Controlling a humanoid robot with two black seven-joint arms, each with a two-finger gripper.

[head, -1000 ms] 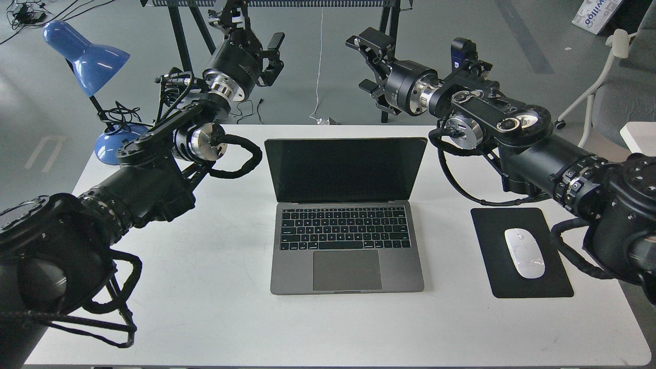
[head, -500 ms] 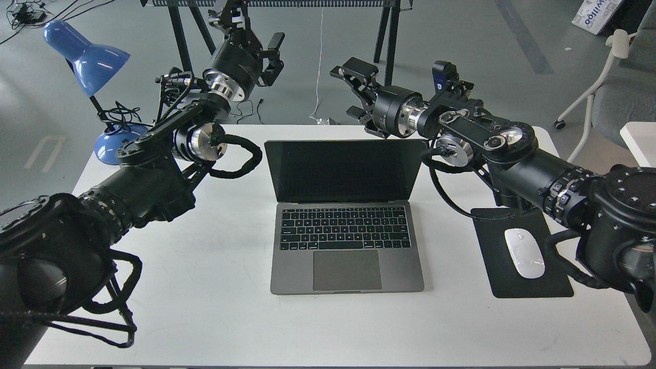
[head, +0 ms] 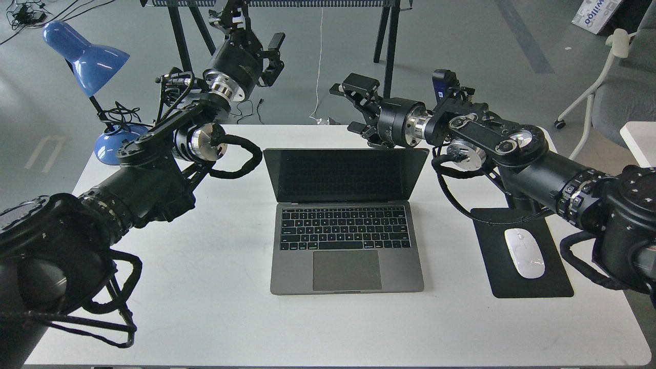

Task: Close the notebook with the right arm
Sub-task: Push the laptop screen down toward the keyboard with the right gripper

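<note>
The white table (head: pixel 205 307) is carrying everything, and the notebook (head: pixel 348 246) is sitting open at its middle, dark screen tilting forward. The right arm (head: pixel 512 154) is reaching in behind the lid's top right corner, its gripper (head: pixel 356 110) spreading its fingers wide (nothing between them). The left gripper (head: pixel 266 56) is hovering high beside the blue lamp (head: pixel 84 56), fingers apart. A white mouse (head: pixel 524 252) is resting on the black mouse pad (head: pixel 492 277), right of the notebook.

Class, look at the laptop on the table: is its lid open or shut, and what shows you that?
Open. The notebook has its dark screen standing up behind the fully visible keyboard and trackpad.
</note>
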